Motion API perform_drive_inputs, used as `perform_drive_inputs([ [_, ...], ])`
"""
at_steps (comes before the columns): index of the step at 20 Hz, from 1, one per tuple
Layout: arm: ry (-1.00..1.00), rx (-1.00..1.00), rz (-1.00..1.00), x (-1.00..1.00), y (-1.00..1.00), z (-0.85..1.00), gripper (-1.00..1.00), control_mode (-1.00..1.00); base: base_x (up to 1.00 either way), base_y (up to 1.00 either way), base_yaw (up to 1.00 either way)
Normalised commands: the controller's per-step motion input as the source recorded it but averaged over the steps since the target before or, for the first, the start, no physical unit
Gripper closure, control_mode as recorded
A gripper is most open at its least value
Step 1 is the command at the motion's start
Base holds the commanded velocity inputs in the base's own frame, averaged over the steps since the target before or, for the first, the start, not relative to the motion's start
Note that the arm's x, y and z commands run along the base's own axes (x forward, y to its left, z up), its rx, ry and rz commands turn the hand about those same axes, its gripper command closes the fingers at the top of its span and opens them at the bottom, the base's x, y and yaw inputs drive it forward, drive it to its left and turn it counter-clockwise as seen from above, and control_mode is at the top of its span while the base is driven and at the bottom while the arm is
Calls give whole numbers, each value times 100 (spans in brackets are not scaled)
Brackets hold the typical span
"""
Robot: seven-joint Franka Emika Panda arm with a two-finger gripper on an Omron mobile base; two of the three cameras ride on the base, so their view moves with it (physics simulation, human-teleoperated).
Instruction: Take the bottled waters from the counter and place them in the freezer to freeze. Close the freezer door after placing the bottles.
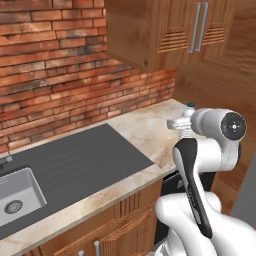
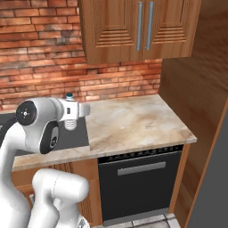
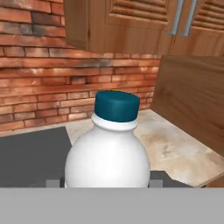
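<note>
Hand view: white blue-capped bottle (image 3: pixel 107 151) upright between the fingers, hand (image 3: pixel 105 183) grasping it.

A smooth white plastic bottle (image 3: pixel 107 157) with a matt blue cap (image 3: pixel 117 105) is standing out against rough red brick (image 3: pixel 39 83), as glossy marbled stone counter (image 2: pixel 133 122), its matt dark grey panel (image 1: pixel 75 162) and grained wooden cabinets (image 2: pixel 133 29) are catching soft light.
</note>
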Motion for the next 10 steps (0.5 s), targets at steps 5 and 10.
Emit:
perform_drive_inputs([
  [5,-44,0,0,-28,0,26,100,-100,0,0,0],
  [10,-9,0,0,-6,0,8,100,-100,0,0,0],
])
